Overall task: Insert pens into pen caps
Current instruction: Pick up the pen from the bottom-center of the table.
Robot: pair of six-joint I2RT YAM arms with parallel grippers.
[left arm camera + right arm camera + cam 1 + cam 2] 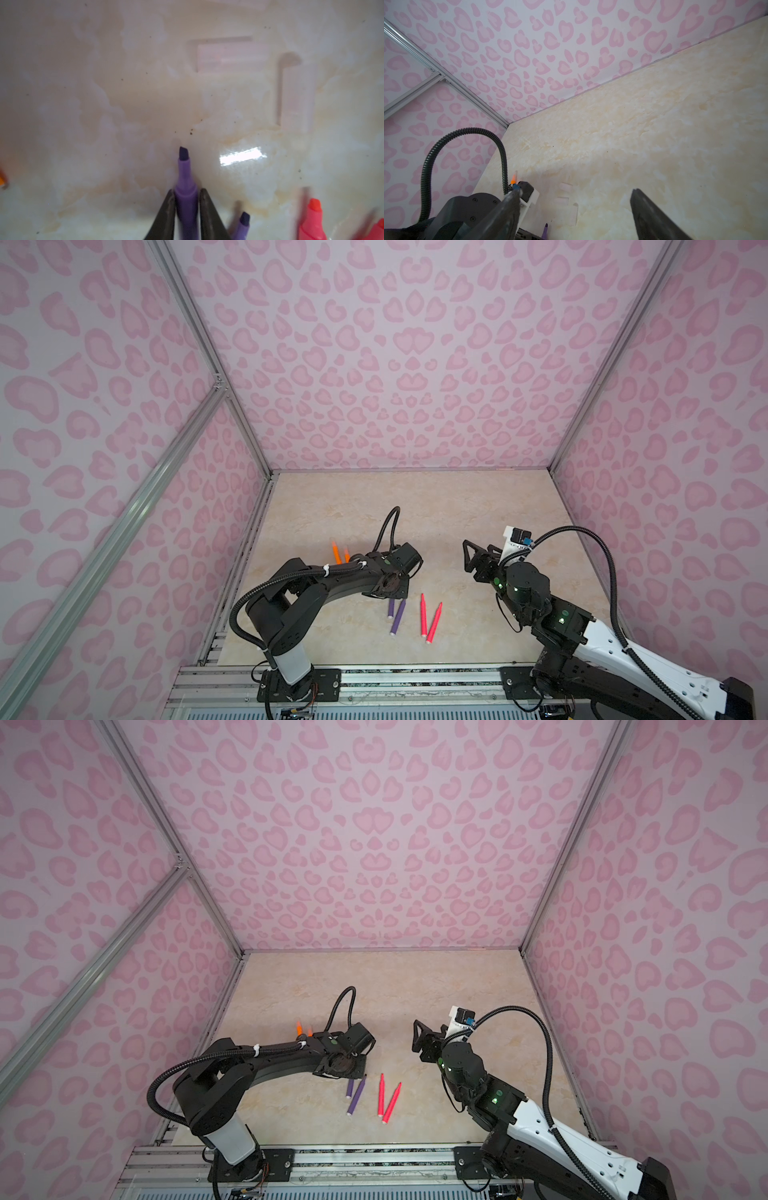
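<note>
On the near left of the counter, left tool: part open around a purple pen, with the barrel between its fingers and the dark chisel tip sticking out ahead. I cannot tell whether the tip touches the surface. In both top views this tool is hidden under the left arm.
Second purple pen: lies on the counter just beside the first one, tip bare.
Pink-red pens: two side by side, right of the purple ones, between the two arms, pointed ends toward the far side.
Orange pens: two at the far left of the left arm, partly hidden behind it.
Pen caps: clear and faint. Two lie ahead of the first purple pen's tip and apart from it, one crosswise and one lengthwise. The right wrist view shows a few more pale ones.
Right tool: spread wide with nothing between its fingers, raised over the counter right of centre, pointing left.
</note>
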